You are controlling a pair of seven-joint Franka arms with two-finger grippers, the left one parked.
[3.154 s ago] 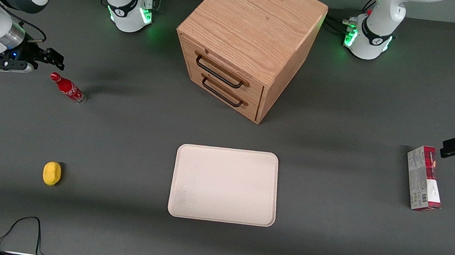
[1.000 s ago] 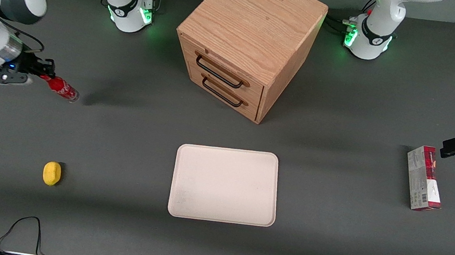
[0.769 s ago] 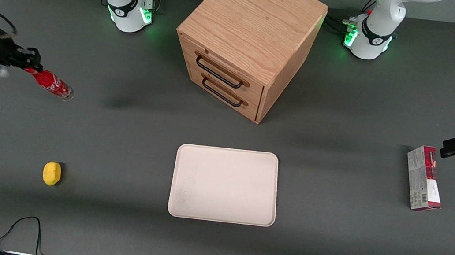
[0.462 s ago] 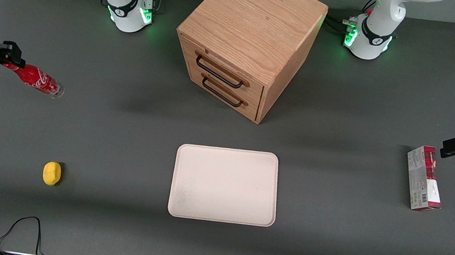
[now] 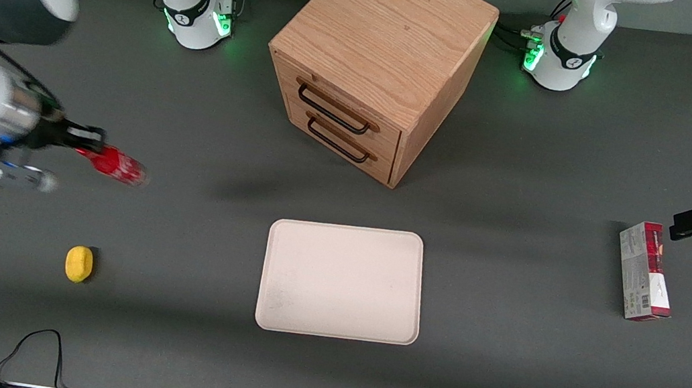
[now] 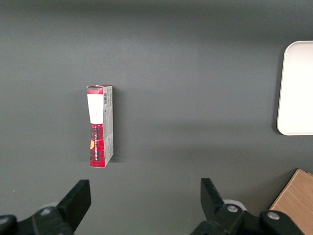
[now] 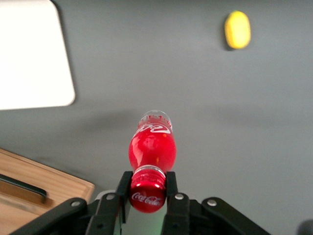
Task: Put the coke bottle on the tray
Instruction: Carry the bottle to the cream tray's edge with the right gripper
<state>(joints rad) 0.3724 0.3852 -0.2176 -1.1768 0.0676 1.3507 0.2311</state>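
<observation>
Above the table, gripper fingers clamp the coke bottle (seemingly airborne), tray and lemon apart.

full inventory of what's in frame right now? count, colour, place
coke bottle: 1, red cap and label, clear base; held by its neck above the table, toward the working arm's end
tray: 1, cream-white; flat on the table, in front of the drawer cabinet, nothing on it
drawer cabinet: 1, light wood, two drawers with dark handles; farther from the front camera than the tray
lemon-like object: 1, yellow; on the table, nearer the front camera than the bottle
carton box: 1, red, white and grey; toward the parked arm's end
cable: 1, black; table edge nearest the front camera
gripper: 2, black fingers; one shut on the bottle's neck, the other at the parked arm's end
</observation>
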